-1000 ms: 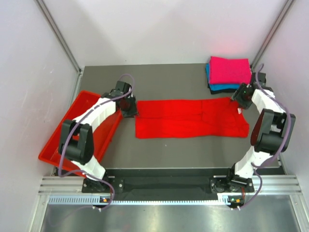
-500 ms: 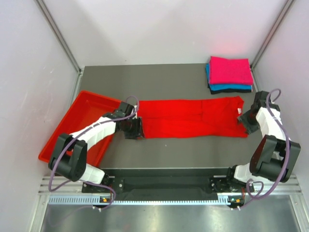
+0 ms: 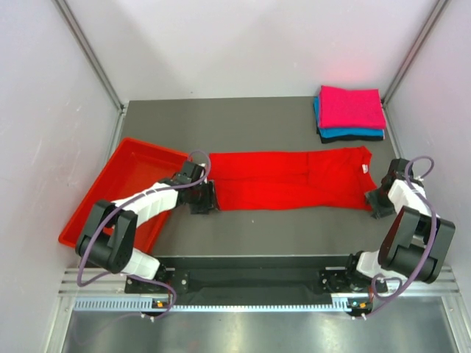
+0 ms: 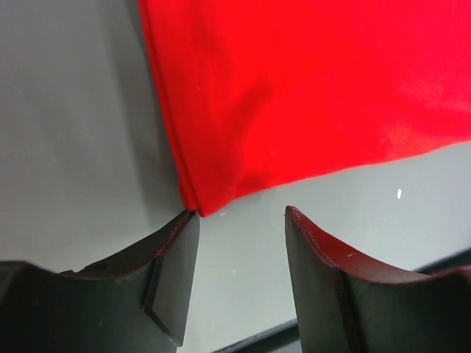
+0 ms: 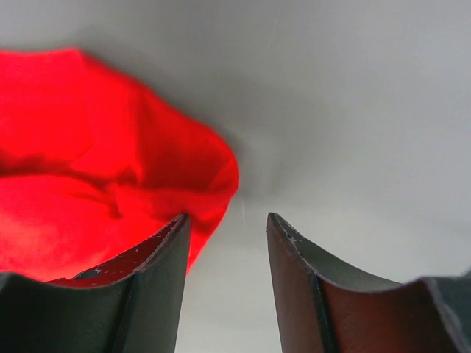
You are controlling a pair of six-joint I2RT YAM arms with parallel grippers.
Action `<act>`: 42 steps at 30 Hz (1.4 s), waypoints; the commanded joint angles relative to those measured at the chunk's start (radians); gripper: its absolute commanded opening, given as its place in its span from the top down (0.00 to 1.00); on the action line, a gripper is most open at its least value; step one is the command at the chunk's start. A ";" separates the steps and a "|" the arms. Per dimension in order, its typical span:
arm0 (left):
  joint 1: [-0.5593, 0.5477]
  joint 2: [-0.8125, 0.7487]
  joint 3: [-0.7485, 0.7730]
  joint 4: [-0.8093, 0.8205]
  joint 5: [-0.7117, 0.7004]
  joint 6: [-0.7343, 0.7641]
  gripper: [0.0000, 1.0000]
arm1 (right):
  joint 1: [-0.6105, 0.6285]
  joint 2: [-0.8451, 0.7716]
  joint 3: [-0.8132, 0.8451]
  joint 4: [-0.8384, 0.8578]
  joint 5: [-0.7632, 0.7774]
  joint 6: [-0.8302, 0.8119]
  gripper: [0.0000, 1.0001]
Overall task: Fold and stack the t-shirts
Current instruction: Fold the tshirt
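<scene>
A bright red t-shirt (image 3: 291, 179) lies folded into a long flat strip across the middle of the table. My left gripper (image 3: 208, 200) is open and empty at the strip's near left corner (image 4: 199, 198), its jaws just off the cloth edge. My right gripper (image 3: 375, 201) is open and empty at the strip's near right corner (image 5: 206, 184), one finger (image 5: 158, 254) beside the cloth. A folded stack stands at the back right: the magenta-pink shirt (image 3: 351, 107) on top, the teal-blue shirt (image 3: 346, 133) under it, the black shirt (image 3: 353, 139) at the bottom.
A rigid red plastic tray (image 3: 118, 180) sits tilted at the table's left side, under my left arm. The grey table (image 3: 257, 121) runs behind the red strip. White walls close in on both sides. A metal rail (image 3: 257, 283) lies along the near edge.
Both grippers have come from the strip's far corners to its near edge. The red shirt is still the same long narrow strip. Both grippers now stand open beside the cloth.
</scene>
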 commanded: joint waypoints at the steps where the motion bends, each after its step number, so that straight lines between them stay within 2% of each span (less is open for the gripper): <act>1: 0.005 0.004 -0.005 0.049 -0.052 -0.006 0.45 | -0.039 0.038 -0.017 0.133 0.007 0.003 0.54; 19: 0.005 0.008 -0.014 0.059 -0.121 -0.012 0.45 | -0.065 0.049 -0.046 0.243 -0.023 -0.045 0.56; 25: 0.005 0.028 0.007 0.062 -0.140 -0.004 0.50 | -0.065 0.061 -0.042 0.269 -0.025 -0.057 0.63; 26: 0.005 0.034 0.012 0.057 -0.141 0.002 0.52 | -0.064 0.063 -0.042 0.277 -0.027 -0.062 0.67; 28: 0.005 0.051 0.018 0.052 -0.141 0.006 0.65 | -0.065 0.063 -0.040 0.277 -0.024 -0.068 0.69; 29: 0.005 0.054 0.021 0.049 -0.141 0.009 0.72 | -0.065 0.061 -0.042 0.277 -0.020 -0.068 0.73; 30: 0.005 0.059 0.022 0.049 -0.141 0.011 0.83 | -0.067 0.063 -0.040 0.276 -0.019 -0.071 0.75; 31: 0.005 0.062 0.024 0.048 -0.143 0.016 0.89 | -0.065 0.063 -0.040 0.277 -0.016 -0.075 0.79; 33: 0.005 0.060 0.029 0.037 -0.144 0.019 1.00 | -0.065 0.063 -0.039 0.280 -0.008 -0.083 0.97; 34: 0.005 0.059 0.035 0.028 -0.149 0.022 1.00 | -0.065 0.063 -0.039 0.277 -0.002 -0.089 1.00; 42: 0.003 0.011 0.047 -0.067 -0.186 0.037 1.00 | -0.077 -0.014 -0.022 0.240 0.084 -0.161 1.00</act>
